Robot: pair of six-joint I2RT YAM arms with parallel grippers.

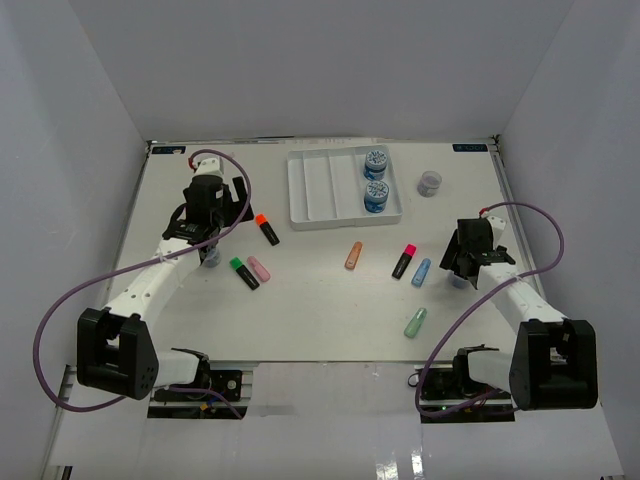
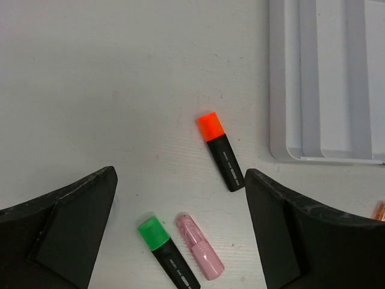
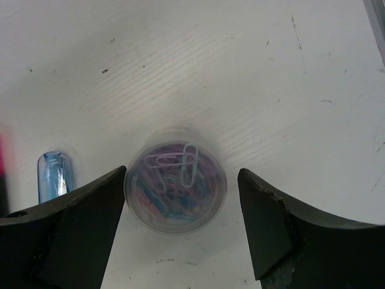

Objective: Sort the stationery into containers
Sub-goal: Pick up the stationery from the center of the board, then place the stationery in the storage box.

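Note:
The white four-compartment tray [image 1: 318,190] [image 2: 289,90] holds two blue-labelled jars [image 1: 376,178] in its right compartment. A clear jar of paper clips [image 3: 175,179] [image 1: 458,280] stands between the fingers of my right gripper [image 3: 180,173] [image 1: 463,265]. That gripper is open: its left finger is at the jar's wall and its right finger is apart from it. My left gripper [image 2: 180,180] [image 1: 210,238] hangs open over bare table with nothing between its fingers. Beside it lie an orange-capped black highlighter [image 2: 220,150] [image 1: 266,229], a green-capped one [image 2: 166,251] and a pastel pink one [image 2: 199,245].
A grey jar [image 1: 430,182] stands right of the tray. A pastel orange highlighter [image 1: 353,255], a pink-capped black one [image 1: 403,261], a blue one [image 1: 421,272] [image 3: 55,174] and a mint one [image 1: 415,322] lie mid-table. A small bluish jar [image 1: 211,257] shows partly under the left arm.

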